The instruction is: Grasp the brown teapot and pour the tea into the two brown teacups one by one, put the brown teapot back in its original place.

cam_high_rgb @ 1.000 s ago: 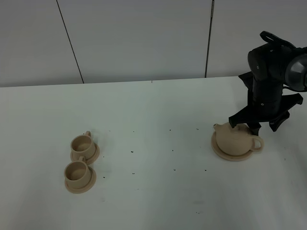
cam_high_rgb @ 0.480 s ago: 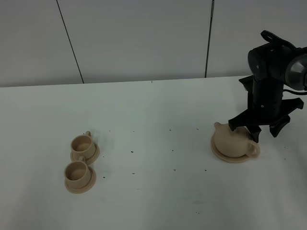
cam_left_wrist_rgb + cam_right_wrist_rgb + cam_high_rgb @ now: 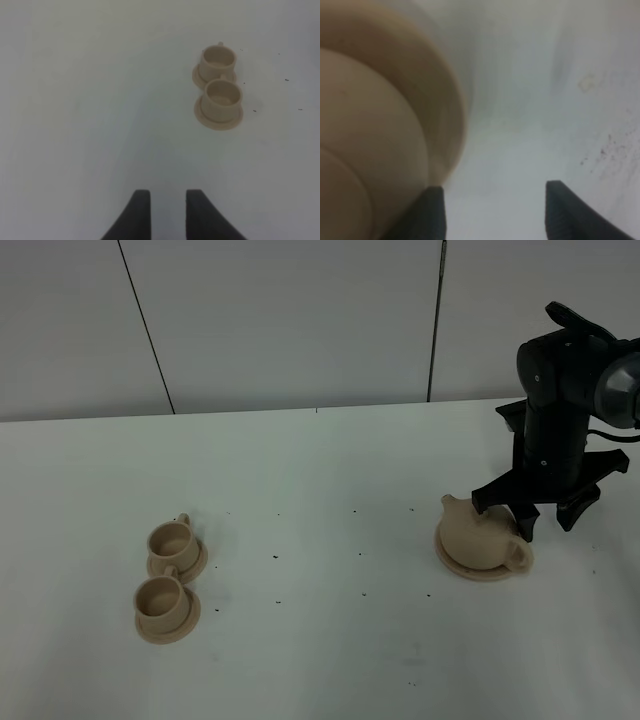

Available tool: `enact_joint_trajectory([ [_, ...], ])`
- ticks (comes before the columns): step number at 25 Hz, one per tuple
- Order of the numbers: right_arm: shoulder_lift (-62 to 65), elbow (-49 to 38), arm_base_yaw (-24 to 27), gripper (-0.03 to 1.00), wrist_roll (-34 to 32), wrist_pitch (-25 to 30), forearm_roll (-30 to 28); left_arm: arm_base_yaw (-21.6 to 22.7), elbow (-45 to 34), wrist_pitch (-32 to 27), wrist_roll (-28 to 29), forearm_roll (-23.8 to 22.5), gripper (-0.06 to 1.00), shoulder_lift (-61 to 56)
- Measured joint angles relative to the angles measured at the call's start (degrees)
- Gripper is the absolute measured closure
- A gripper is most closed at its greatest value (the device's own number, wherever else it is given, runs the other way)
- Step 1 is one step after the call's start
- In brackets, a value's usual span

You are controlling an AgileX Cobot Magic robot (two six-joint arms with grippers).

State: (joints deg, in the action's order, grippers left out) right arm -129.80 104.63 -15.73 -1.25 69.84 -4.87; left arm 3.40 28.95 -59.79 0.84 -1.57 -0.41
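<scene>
On the right of the frame we see the brown teapot (image 3: 478, 537) sitting on its flat tan disc (image 3: 468, 571), spout toward the left and loop handle toward the lower right. The black right hand (image 3: 545, 521) hangs just over its handle side, fingers partly open. At lower left, the upper teacup (image 3: 172, 541) and the lower teacup (image 3: 161, 598) stand just beside each other on saucers on the white surface (image 3: 320, 480).
</scene>
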Motion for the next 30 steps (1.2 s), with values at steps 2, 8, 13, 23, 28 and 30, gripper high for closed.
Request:
enact_joint_trajectory([
  [2, 0.0, 0.0, 0.0, 0.53, 0.1, 0.0, 0.0, 0.0, 0.0, 0.0, 0.0, 0.0, 0.70, 0.0],
  [8, 0.0, 5.0, -0.1, 0.53, -0.8, 0.0, -2.5, 0.0, 0.0, 0.0, 0.0, 0.0, 0.70, 0.0],
  [13, 0.0, 12.2, -0.1, 0.53, -1.0, -0.2, -3.8, 0.0, 0.0, 0.0, 0.0, 0.0, 0.70, 0.0],
  [23, 6.9, 12.0, -0.1, 0.56, 11.3, -0.3, 11.2, 0.0, 0.0, 0.0, 0.0, 0.0, 0.70, 0.0],
  [28, 14.6, 4.4, -0.1, 0.57, 14.5, -0.3, 11.3, 0.0, 0.0, 0.0, -0.1, 0.0, 0.70, 0.0],
  [30, 16.9, -0.5, -0.1, 0.57, 15.1, -0.2, 11.3, 0.0, 0.0, 0.0, -0.1, 0.0, 0.70, 0.0],
])
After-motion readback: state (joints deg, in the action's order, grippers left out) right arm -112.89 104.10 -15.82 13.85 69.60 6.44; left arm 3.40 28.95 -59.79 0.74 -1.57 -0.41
